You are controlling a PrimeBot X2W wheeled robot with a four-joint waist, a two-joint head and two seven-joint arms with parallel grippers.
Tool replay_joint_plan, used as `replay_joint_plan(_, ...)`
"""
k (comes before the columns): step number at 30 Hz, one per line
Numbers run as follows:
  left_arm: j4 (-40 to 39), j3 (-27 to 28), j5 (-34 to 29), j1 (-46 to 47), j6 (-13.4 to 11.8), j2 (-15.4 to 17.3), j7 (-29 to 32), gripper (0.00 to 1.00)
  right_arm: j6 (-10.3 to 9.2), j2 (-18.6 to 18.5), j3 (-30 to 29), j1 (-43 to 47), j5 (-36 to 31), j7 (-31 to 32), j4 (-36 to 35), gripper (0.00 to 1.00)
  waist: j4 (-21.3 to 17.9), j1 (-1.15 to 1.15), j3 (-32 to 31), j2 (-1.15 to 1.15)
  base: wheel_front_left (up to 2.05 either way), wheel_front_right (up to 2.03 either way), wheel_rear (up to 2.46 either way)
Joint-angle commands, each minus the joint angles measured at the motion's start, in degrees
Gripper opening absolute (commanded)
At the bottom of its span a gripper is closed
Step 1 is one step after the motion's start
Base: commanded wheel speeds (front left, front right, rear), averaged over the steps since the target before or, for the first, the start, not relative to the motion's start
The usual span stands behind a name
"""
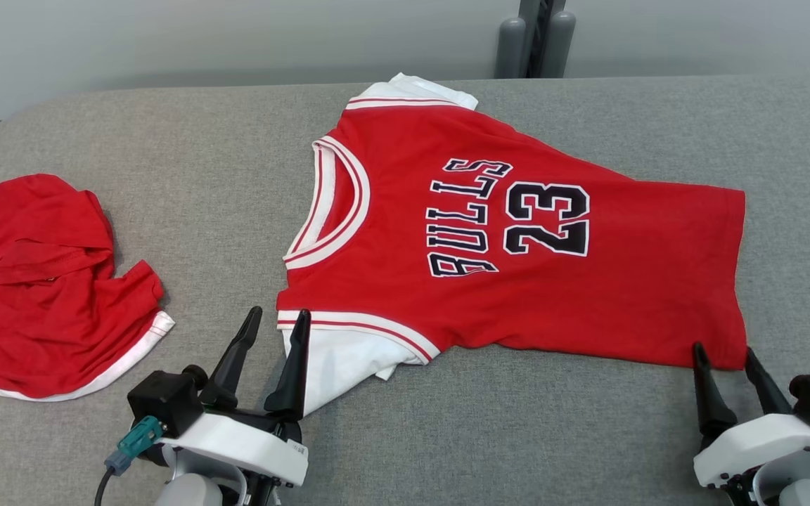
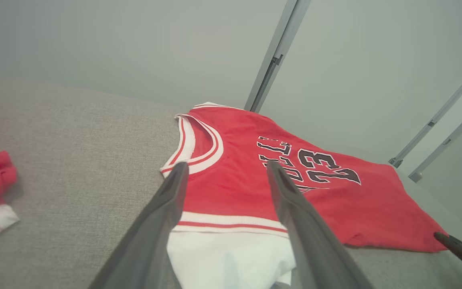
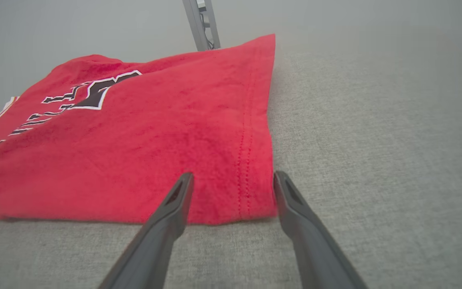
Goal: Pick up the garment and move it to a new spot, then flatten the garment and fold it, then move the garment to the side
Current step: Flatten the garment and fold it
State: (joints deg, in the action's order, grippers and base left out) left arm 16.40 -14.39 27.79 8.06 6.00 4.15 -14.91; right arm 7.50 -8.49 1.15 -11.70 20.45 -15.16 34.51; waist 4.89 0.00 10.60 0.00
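The garment (image 1: 517, 281) is a red jersey with white sleeves and black "BULLS 23" lettering, spread flat on the grey table with its collar to the left and hem to the right. My left gripper (image 1: 278, 323) stands open at the near white sleeve (image 2: 227, 257), its fingers either side of the sleeve's edge. My right gripper (image 1: 725, 358) stands open at the near hem corner (image 3: 251, 200), the tips framing the stitched hem and holding nothing. The same garment (image 2: 279, 188) lies ahead of the left fingers (image 2: 163, 224).
A second red garment with white trim (image 1: 46, 288) lies crumpled at the table's left edge. The grey fabric table (image 1: 166, 140) runs to a pale wall at the back, where a dark metal post (image 1: 535, 35) stands.
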Motion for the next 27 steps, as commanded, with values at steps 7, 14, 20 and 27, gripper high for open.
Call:
replay_joint_plan(7,0.6,-0.6,0.4,1.2,0.5,0.3,-0.3,1.00,-0.02,-2.5,4.0,-1.5,4.3,-0.1,0.4,0.00,0.2,0.00,-0.2,0.00,0.00,0.00,0.00)
replay_joint_plan(14,1.3,-0.6,0.4,0.3,0.4,0.1,-0.3,1.00,-0.02,-3.8,5.2,-0.8,3.8,-0.1,-8.9,0.00,0.6,0.00,-1.8,0.00,0.00,0.00,0.00)
replay_joint_plan(20,1.2,-0.2,0.6,-1.1,0.1,-0.2,-0.3,1.00,-0.02,-4.4,4.8,1.5,2.2,-0.1,-18.7,0.00,0.2,0.00,-4.0,0.00,0.00,0.00,0.00)
replay_joint_plan(27,0.6,0.7,1.0,-2.9,-0.3,-0.4,-0.3,1.00,-0.02,-5.1,4.0,4.1,7.1,2.2,-27.0,0.00,-1.7,0.00,-6.1,0.00,0.00,0.00,0.00)
